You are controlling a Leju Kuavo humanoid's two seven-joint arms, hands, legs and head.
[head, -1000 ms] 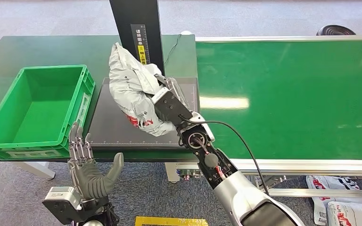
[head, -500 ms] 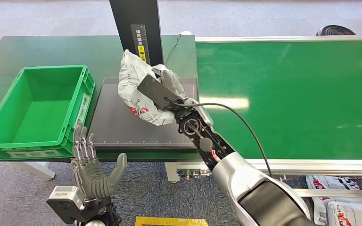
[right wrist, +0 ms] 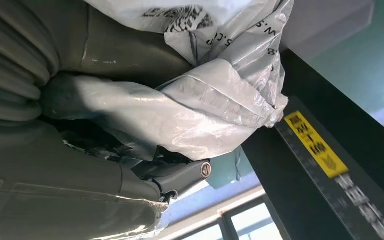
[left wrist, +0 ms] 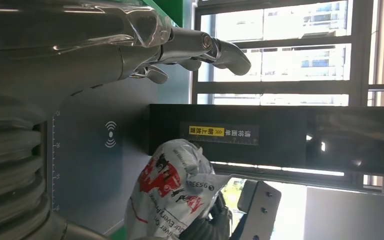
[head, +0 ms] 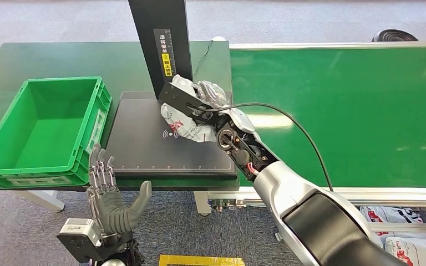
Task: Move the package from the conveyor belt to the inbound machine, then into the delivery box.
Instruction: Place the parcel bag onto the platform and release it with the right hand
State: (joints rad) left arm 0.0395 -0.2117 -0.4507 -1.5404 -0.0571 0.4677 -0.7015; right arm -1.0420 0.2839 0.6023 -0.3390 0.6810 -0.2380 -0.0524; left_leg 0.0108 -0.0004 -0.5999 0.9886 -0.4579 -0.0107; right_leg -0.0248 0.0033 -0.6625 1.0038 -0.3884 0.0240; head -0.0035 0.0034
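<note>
The package (head: 187, 121) is a crumpled grey plastic mailer with red print. My right hand (head: 202, 98) grips it over the right part of the black inbound machine plate (head: 138, 145), close to the machine's black post (head: 162, 47). In the right wrist view the mailer (right wrist: 220, 107) is bunched in my fingers (right wrist: 180, 177), beside the post's yellow label. The left wrist view shows the package (left wrist: 172, 192) held above the plate. My left hand (head: 108, 199) is open, fingers spread, below the table's front edge. The green delivery box (head: 44, 130) stands left of the plate.
The green conveyor belt (head: 338, 111) runs along the right, nothing on it. A black cable loops from my right forearm over the belt's near part. More mailers (head: 399, 244) lie on the floor at the lower right. A dark green table (head: 61, 61) carries the box and the machine.
My right hand has turned and drawn the package to the right and toward the post, off the plate's middle; the scan mark on the plate now shows. The left hand has hardly moved.
</note>
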